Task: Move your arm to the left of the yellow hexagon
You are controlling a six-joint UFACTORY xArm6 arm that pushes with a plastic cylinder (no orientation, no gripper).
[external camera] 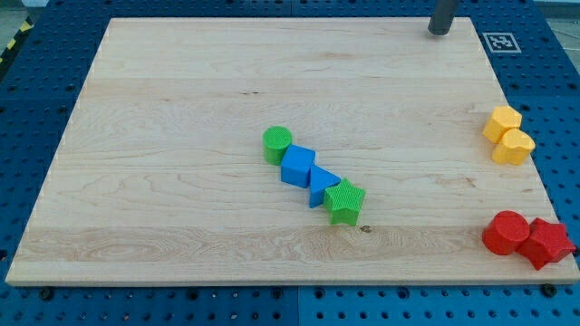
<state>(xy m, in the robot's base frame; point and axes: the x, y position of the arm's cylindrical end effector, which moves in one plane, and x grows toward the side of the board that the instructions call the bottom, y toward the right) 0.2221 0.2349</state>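
Camera view, the only one: my tip (439,31) stands at the top right of the frame, on the far edge of the wooden board (181,109). It is a bare rod with no jaws, so it neither opens nor shuts, and it touches no block.

The two yellow blocks sit touching each other at the right edge, mid-height. Their shapes are hard to tell apart; I judge the upper one to be the yellow hexagon (515,147) and the lower the other yellow block (501,122). My tip is well above them and slightly to their left, so the move looks barely begun.

The spot left of the hexagon is bare board, so a downward slide, kept left of the yellow pair, should reach it.

The green cylinder (277,144), blue cube (297,166), blue triangle (321,185) and green star (345,201) form a touching diagonal chain at centre, well clear. The red cylinder (505,233) and red block (546,242) sit at lower right.
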